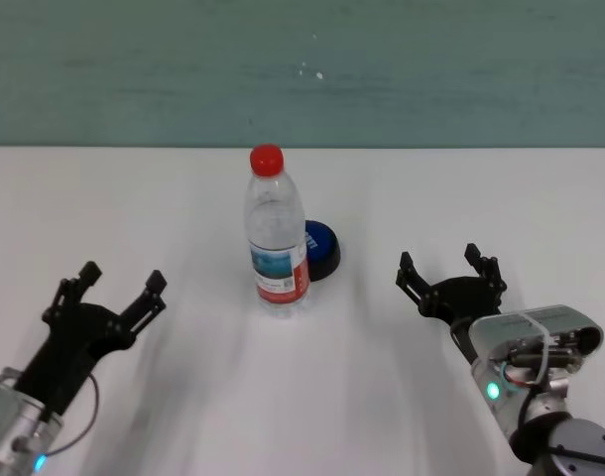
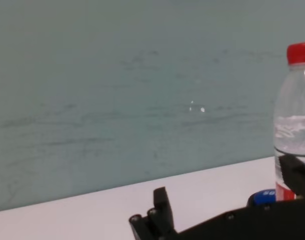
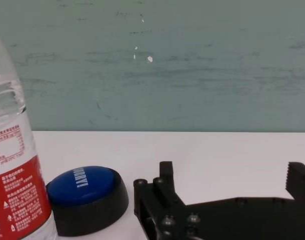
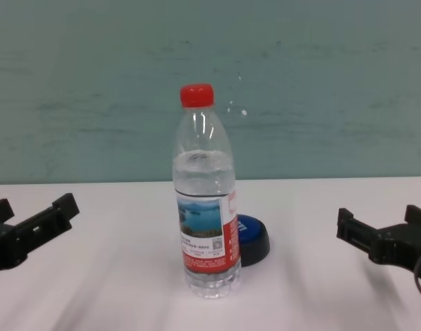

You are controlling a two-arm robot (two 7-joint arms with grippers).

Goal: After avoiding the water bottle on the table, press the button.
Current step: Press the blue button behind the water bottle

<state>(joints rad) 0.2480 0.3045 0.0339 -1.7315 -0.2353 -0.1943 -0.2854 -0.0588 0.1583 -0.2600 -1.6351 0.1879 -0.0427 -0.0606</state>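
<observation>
The water bottle point(image 1: 275, 238) stands upright in the middle of the white table point(image 1: 481, 188), clear with a red cap and a landscape label; it also shows in the chest view point(image 4: 205, 207). Directly behind it and slightly right sits the button point(image 1: 320, 248), blue dome on a black base, partly hidden by the bottle point(image 3: 12, 170) and plain in the right wrist view point(image 3: 86, 195). My right gripper point(image 1: 449, 268) hovers open to the right of the button, apart from it. On the left, my left gripper point(image 1: 119, 283) stays open, well clear of the bottle.
A teal wall point(image 1: 302, 69) rises behind the table's far edge. Bare tabletop lies between each gripper and the bottle, and to the right of the button.
</observation>
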